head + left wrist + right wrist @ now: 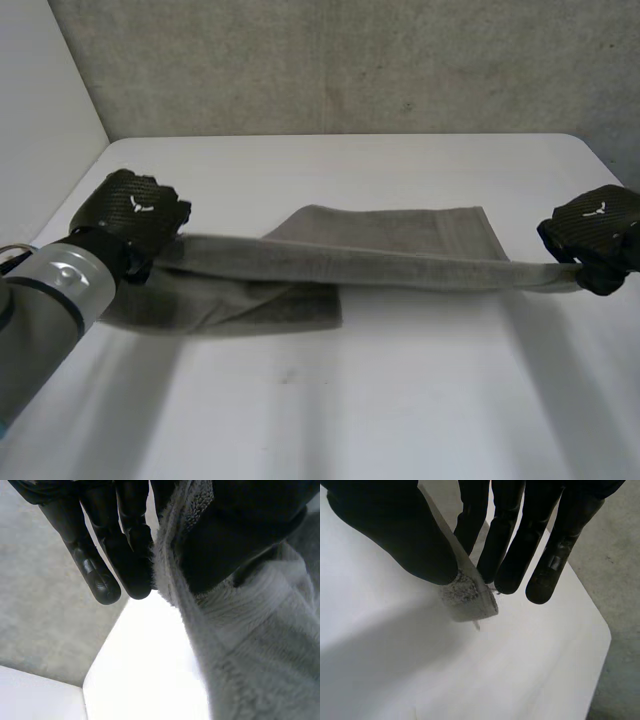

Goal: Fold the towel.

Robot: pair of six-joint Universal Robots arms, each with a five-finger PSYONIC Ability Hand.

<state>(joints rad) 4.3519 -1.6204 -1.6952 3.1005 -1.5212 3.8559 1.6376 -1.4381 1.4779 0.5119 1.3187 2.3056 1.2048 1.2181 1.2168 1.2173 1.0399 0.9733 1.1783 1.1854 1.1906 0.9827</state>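
Fingers (510, 555) and thumb of the right hand (600, 228) pinch one corner of the grey towel (380, 262). The left hand (135, 210) clamps the opposite end between straight fingers and thumb. The towel stretches taut between them above the white bench (350, 400), the rest of it trailing onto the surface.

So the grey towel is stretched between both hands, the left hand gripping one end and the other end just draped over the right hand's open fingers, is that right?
Not quite. The towel is stretched between both hands and the left hand grips one end, but the right hand pinches the other end's corner between its thumb and fingers, as the right wrist view shows.
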